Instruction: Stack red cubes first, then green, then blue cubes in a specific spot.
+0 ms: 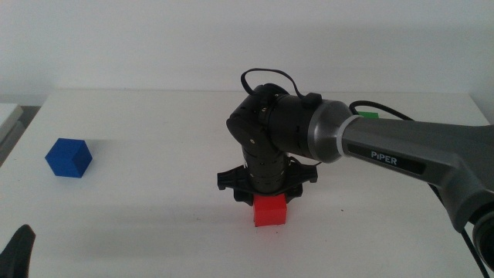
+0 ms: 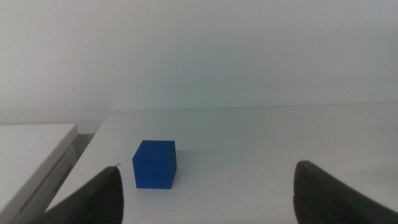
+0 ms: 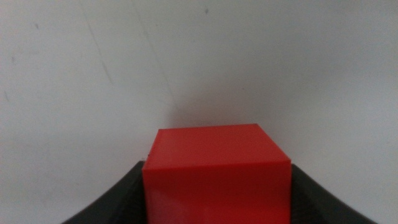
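White tabletop bears the red cube (image 1: 271, 211), clamped in the right gripper (image 1: 269, 202); a skewed release could leave it off-square

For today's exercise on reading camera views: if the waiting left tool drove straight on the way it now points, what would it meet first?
Probably the white wall: the blue cube sits ahead of the open left tool but lower, slightly off-centre toward one jaw, so a miss is possible.

red cube (image 3: 216, 171) between the right gripper (image 3: 216, 199) jaws, both touching its sides | white tabletop (image 3: 93, 74) beyond it
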Controlling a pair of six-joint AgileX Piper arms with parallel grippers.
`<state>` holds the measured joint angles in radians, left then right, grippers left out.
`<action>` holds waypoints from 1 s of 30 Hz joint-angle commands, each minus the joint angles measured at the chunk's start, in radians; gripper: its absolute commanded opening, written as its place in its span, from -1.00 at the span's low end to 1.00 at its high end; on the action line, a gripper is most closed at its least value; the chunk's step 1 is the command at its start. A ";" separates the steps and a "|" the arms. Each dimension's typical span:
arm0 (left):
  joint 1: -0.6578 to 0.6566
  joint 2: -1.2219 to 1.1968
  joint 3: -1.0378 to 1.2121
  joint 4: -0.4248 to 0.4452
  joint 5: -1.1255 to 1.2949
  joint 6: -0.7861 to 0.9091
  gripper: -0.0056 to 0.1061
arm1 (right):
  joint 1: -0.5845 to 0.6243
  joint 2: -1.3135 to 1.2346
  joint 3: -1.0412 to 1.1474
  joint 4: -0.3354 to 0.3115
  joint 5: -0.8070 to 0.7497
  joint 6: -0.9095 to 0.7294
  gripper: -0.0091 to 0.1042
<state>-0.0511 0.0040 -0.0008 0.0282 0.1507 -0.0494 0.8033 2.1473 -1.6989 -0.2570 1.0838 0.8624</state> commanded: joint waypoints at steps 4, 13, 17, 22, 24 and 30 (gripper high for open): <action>0.001 -0.004 0.001 0.002 -0.011 0.000 0.78 | -0.004 -0.004 -0.007 -0.012 -0.014 0.049 -0.54; 0.001 -0.004 0.001 0.002 -0.011 0.000 0.78 | -0.006 -0.002 -0.007 -0.024 -0.014 0.085 -0.53; 0.001 -0.004 0.001 0.002 -0.011 0.000 0.78 | -0.006 -0.002 -0.007 -0.029 -0.014 0.085 -0.53; 0.001 -0.004 0.001 0.002 -0.011 0.000 0.78 | -0.006 0.005 -0.007 -0.028 -0.009 0.083 0.08; 0.001 -0.004 0.001 0.002 -0.011 0.000 0.78 | -0.006 0.005 -0.007 -0.032 -0.011 0.083 0.24; 0.001 -0.004 0.001 0.002 -0.011 0.000 0.78 | -0.012 -0.178 -0.009 -0.084 0.035 -0.062 0.39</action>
<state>-0.0511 0.0040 -0.0008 0.0282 0.1507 -0.0494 0.8033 2.0487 -1.6989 -0.2934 1.0895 0.8382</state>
